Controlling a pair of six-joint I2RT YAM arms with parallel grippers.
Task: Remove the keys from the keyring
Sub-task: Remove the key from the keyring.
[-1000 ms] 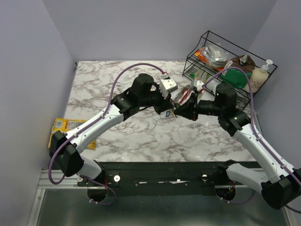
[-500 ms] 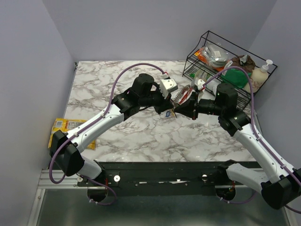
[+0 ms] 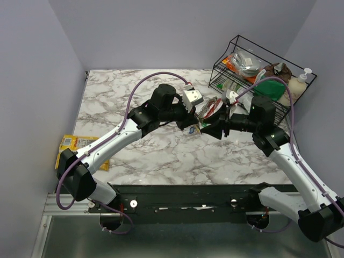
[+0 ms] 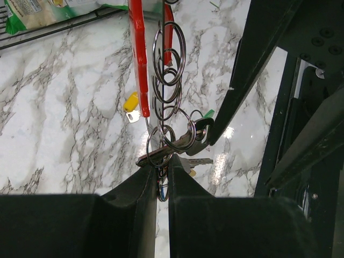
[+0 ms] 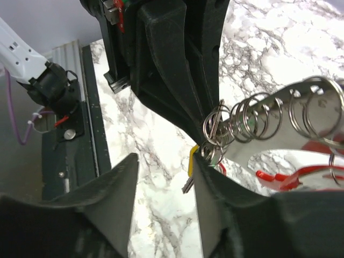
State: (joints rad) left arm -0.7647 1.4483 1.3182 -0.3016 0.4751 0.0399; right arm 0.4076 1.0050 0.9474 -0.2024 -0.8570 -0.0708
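Partly hidden, keys (image 4: 188,140) bunch where left jaws pinch the keyring (image 4: 137,64) — right jaws parted.

1. White-grey marbled tabletop (image 3: 161,156) carries everything.
2. Black wire rack (image 3: 252,48) stands at the far right corner, packets inside.
3. Pump bottle (image 3: 299,81) sits inside the rack's right end.
4. Yellow snack packet (image 3: 71,143) lies flat at the near-left edge.
5. Yellow-headed key (image 4: 131,101) lies loose on the marble.

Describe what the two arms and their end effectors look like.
The left arm and right arm have white link shells with black joints. A purple cable loops along each. The left end effector and right end effector have black, wedge-shaped fingers.
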